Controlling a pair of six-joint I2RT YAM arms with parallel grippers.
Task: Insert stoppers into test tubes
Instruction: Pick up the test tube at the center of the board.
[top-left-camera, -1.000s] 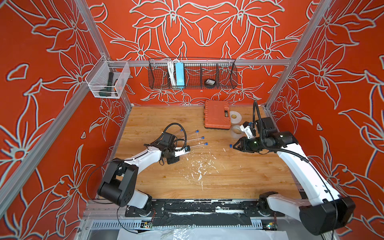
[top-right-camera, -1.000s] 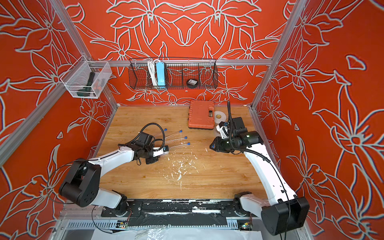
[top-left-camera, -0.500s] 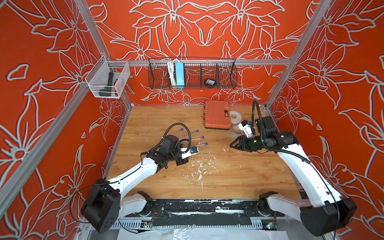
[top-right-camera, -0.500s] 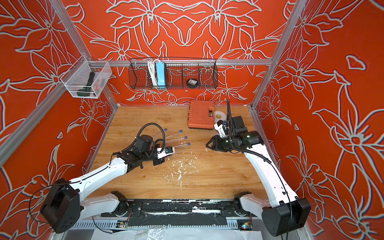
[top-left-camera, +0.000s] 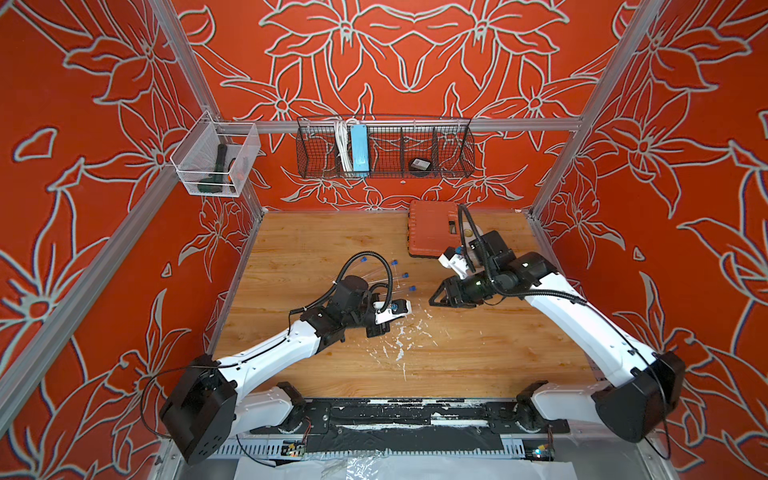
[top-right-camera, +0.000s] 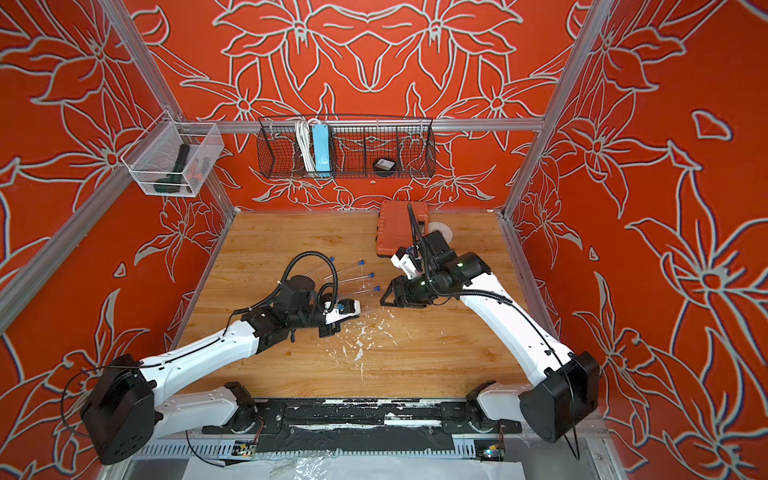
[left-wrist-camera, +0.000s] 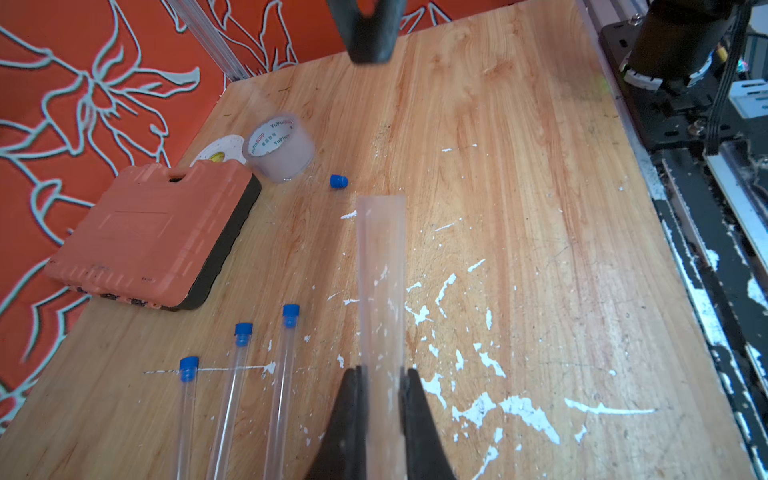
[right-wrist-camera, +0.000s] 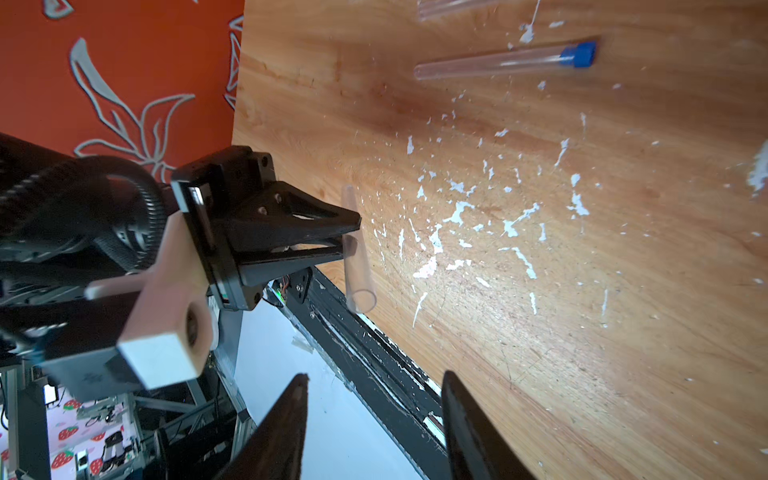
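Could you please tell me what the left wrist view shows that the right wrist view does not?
Only the left wrist view shows the loose blue stopper, the clear tape roll and the orange case. Only the right wrist view shows plainly that the right gripper is open and empty. Both show the unstoppered test tube clamped in the left gripper, over the paint-flecked wooden table.

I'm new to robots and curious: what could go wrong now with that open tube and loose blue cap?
The left gripper pinches the open test tube far from its mouth, so pushing there could tilt it or slip it. The tiny loose stopper lies by the tape roll; the open right gripper might knock it away.
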